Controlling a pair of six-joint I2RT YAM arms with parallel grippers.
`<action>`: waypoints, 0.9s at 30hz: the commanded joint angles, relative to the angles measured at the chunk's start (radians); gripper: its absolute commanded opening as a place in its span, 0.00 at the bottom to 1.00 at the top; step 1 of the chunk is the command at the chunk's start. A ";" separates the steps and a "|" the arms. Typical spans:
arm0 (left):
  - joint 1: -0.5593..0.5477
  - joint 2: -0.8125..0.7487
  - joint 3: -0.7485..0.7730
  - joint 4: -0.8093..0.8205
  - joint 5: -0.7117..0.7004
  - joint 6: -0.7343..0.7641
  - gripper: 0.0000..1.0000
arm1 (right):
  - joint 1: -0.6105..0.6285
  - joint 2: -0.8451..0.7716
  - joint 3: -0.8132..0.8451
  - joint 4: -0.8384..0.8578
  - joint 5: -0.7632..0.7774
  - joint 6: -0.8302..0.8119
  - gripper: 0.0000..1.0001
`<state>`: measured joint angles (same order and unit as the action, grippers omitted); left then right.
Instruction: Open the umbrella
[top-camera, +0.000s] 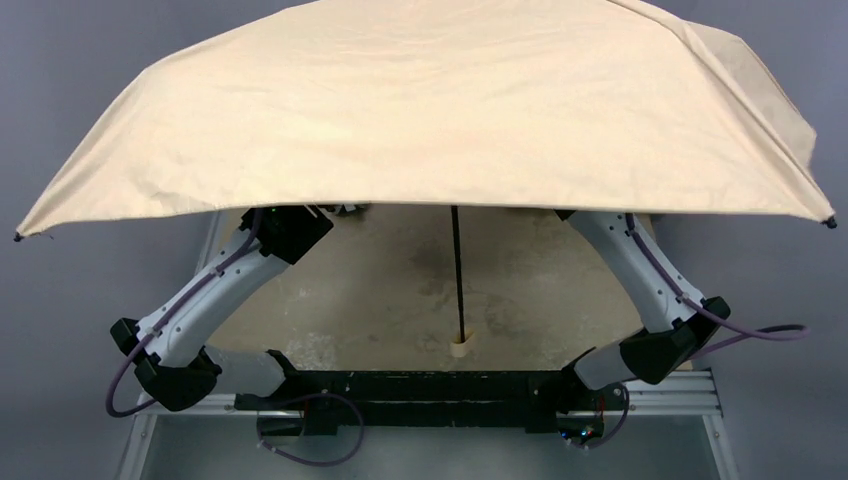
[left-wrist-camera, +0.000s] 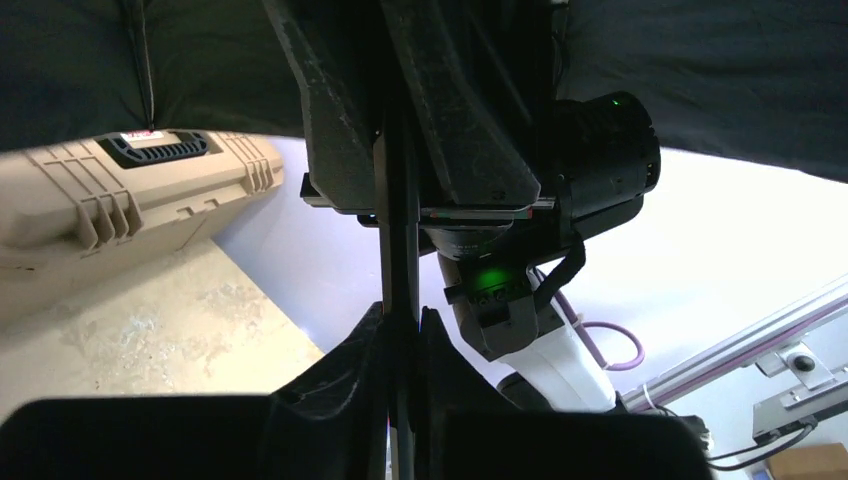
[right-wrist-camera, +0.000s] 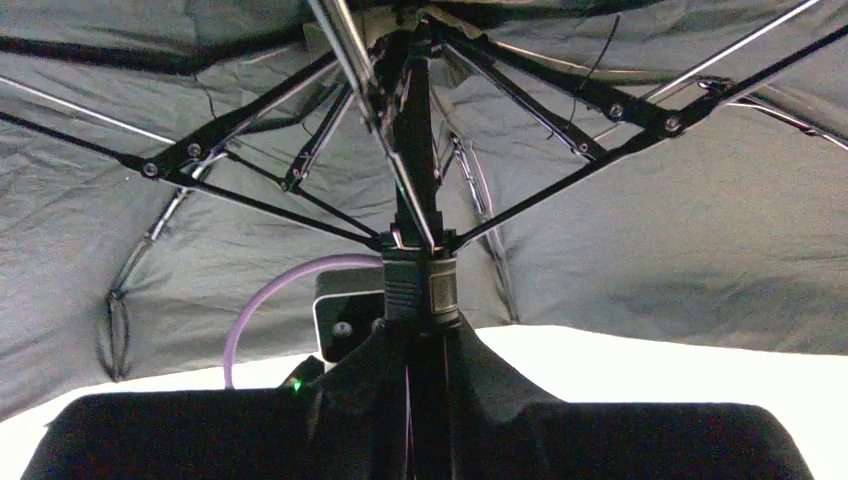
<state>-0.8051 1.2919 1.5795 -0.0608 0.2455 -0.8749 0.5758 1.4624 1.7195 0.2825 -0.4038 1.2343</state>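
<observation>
The umbrella (top-camera: 440, 100) is spread open, its beige canopy wider than the table and hiding both grippers in the top view. Its thin black shaft (top-camera: 457, 270) runs down to the small cream handle (top-camera: 462, 346), which hangs above the table. In the left wrist view my left gripper (left-wrist-camera: 403, 315) is shut on the dark shaft (left-wrist-camera: 398, 230), just below the right gripper's black fingers (left-wrist-camera: 450, 110). In the right wrist view my right gripper (right-wrist-camera: 420, 335) is shut on the shaft directly beneath the runner (right-wrist-camera: 420, 285), with the ribs (right-wrist-camera: 560, 90) and black underside (right-wrist-camera: 700, 230) fanning out above.
A tan hard plastic toolbox (left-wrist-camera: 120, 195) sits at the far side of the worn beige table (left-wrist-camera: 130, 330). Both white arms (top-camera: 200, 300) (top-camera: 640, 270) reach up under the canopy. A metal frame rail (top-camera: 640, 405) runs along the near edge.
</observation>
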 joint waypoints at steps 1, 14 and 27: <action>0.008 -0.009 0.054 0.009 -0.008 0.017 0.00 | 0.007 -0.059 0.007 0.058 0.001 0.005 0.00; 0.128 -0.044 0.036 0.188 0.139 -0.257 0.00 | -0.104 -0.081 -0.227 0.467 -0.171 0.257 0.51; 0.146 0.045 0.105 0.300 0.384 -0.361 0.00 | -0.144 0.084 0.002 0.555 -0.189 0.379 0.38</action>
<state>-0.6571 1.3308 1.6218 0.1226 0.5491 -1.1973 0.4282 1.5253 1.6089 0.7727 -0.5682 1.5688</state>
